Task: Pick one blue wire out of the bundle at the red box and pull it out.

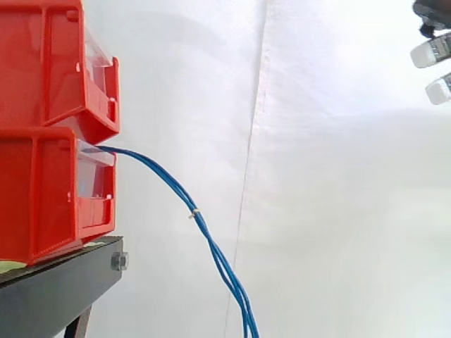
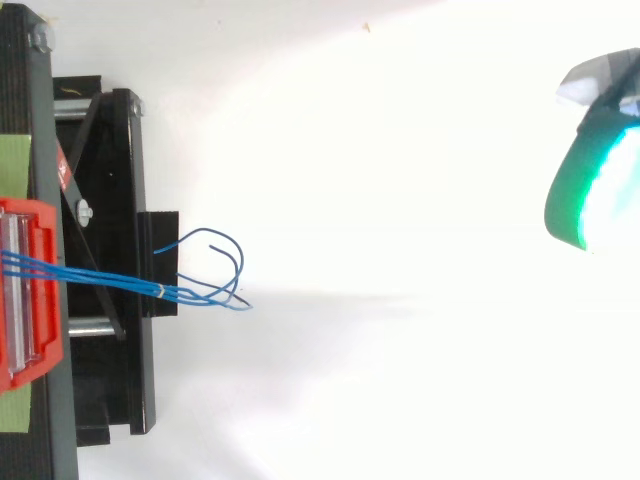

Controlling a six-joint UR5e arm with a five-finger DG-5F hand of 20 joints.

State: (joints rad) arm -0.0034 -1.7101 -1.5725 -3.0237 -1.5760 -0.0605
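A bundle of thin blue wires (image 1: 204, 232) comes out of the lower red bin (image 1: 49, 197) and droops down to the right, past the bottom edge of the side view. A small pale tie (image 1: 194, 212) holds the wires together partway down. From above, the bundle (image 2: 110, 278) runs right from the red bin (image 2: 45, 350), and its loose ends (image 2: 225, 250) curl apart beyond the tie. My hand (image 1: 431, 53) is high at the far right, well away from the wires. Its fingertips (image 2: 585, 190) point left, relaxed, with nothing in them.
A second red bin (image 1: 42, 63) is stacked on the lower one. Both rest on a black stand (image 1: 56, 289) with a bolt at its corner. The stand's black frame (image 2: 110, 200) lies under the wires. A white curtain (image 1: 317, 211) hangs behind.
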